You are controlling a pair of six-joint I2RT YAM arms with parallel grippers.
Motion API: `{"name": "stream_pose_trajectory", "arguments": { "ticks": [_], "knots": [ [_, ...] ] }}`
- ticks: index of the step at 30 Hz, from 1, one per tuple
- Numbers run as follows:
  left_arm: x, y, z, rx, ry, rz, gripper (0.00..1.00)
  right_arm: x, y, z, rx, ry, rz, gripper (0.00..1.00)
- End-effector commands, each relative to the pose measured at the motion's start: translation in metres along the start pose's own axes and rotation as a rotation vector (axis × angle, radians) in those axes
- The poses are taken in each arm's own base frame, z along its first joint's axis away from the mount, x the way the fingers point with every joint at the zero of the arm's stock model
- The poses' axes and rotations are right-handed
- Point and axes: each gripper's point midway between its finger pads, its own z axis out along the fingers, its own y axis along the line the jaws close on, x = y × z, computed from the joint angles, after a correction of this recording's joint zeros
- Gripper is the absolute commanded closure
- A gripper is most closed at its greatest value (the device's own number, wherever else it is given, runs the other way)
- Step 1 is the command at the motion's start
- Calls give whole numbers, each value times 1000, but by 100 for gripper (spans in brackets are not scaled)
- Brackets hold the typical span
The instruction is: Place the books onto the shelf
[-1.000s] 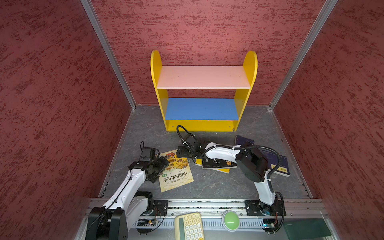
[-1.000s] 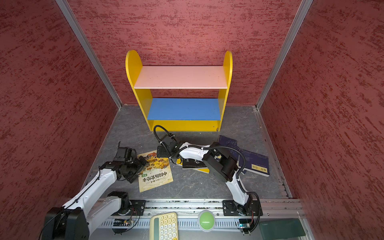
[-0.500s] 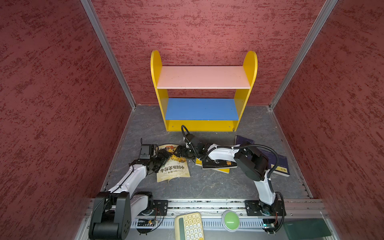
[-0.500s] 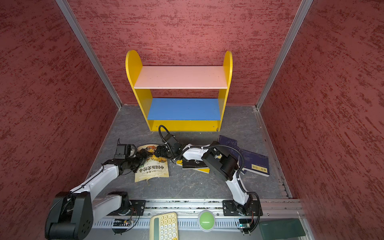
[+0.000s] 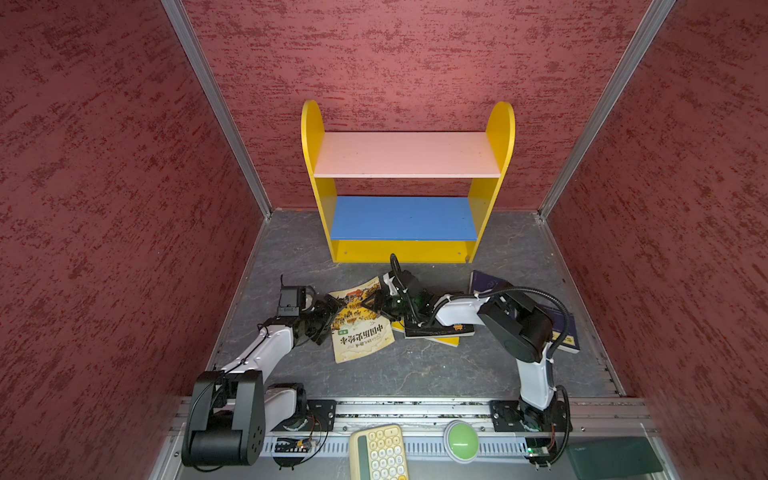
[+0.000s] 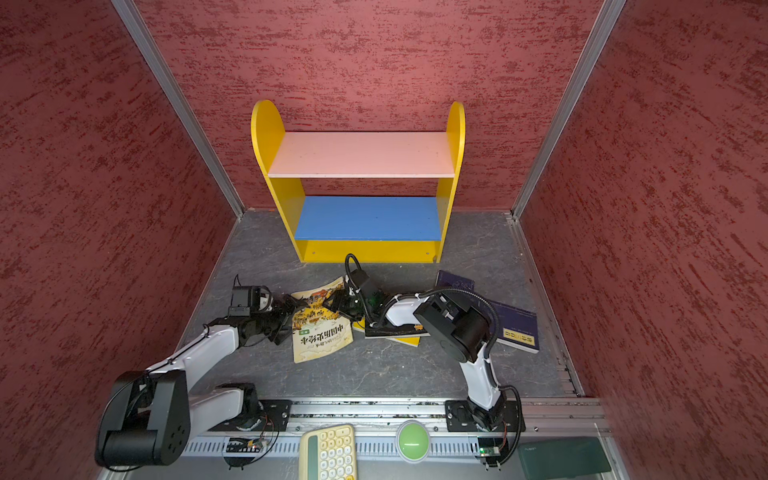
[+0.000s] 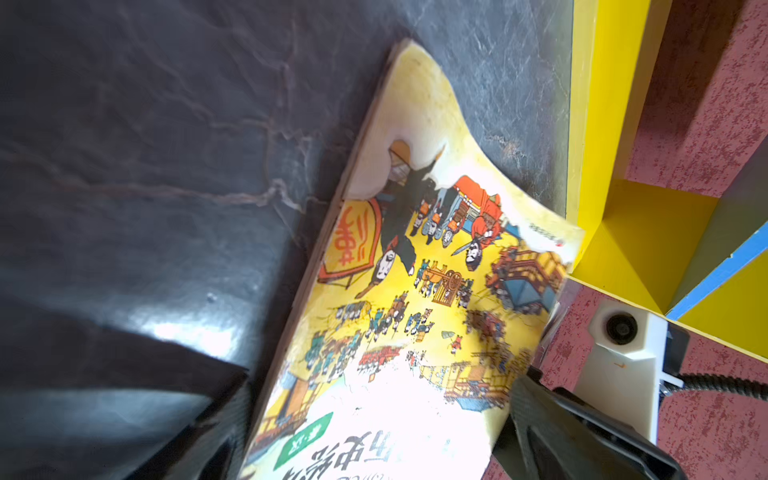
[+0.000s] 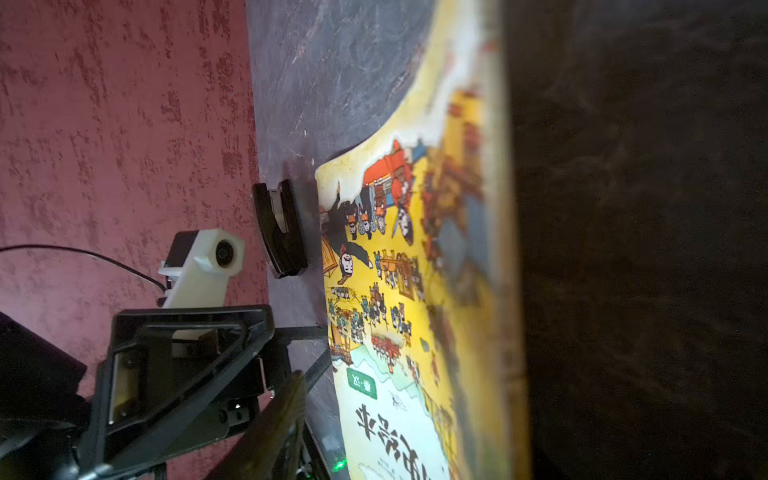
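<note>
Left gripper (image 5: 328, 319), right gripper (image 5: 374, 305) flank illustrated book (image 5: 361, 332); floor (image 5: 303, 270) open toward shelf (image 5: 399, 252)

Top cams: side by side, high at the near end, looking down & fwd over the whole scene, shelf (image 5: 407, 156) at the back. Pics nearly identical, so everything's shared. My L wrist cam (image 8: 208, 262) sits low, v. close over the illustrated book (image 7: 415, 291), facing the shelf's corner. My R wrist cam (image 7: 623, 336) skims the same cover from the opp. side, looking back at L. Both share the book.
</note>
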Motion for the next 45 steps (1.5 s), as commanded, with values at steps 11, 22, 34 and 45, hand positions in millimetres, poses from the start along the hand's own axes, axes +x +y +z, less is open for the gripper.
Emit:
{"name": "stream_pose_trajectory", "arguments": {
  "ticks": [11,22,34,45],
  "knots": [
    [12,43,9,-171,81,-20,3,-10,24,-31,-42,-56,-17,77],
    [-3,13,-10,-112,29,41,4,-23,26,-43,40,-108,-21,100],
    [-16,-61,-56,162,-18,121,2,-71,84,-159,-103,-475,54,100],
    [9,-183,-103,600,88,217,1,-121,150,-292,-403,-907,83,100]
  ]
}}
